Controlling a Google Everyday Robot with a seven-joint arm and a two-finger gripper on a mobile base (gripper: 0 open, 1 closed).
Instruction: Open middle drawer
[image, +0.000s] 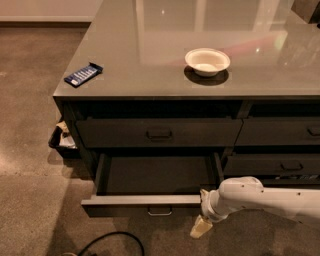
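The middle drawer (150, 200) is a wide dark grey drawer on the left side of the counter. It stands pulled well out, and its long shallow dark tray (157, 175) shows inside. Its small pull handle (160, 212) is on the front, facing the floor side. My gripper (202, 220), on a white arm (270, 197) reaching in from the right, is at the right end of the drawer front, right of the handle and low near the floor.
A closed drawer (159, 133) sits above the open one, with more closed drawers (272, 164) to the right. On the countertop (150, 55) are a white bowl (207, 61) and a blue packet (83, 74). A black cable (112, 242) lies on the floor, and a bin (62, 140) stands left of the cabinet.
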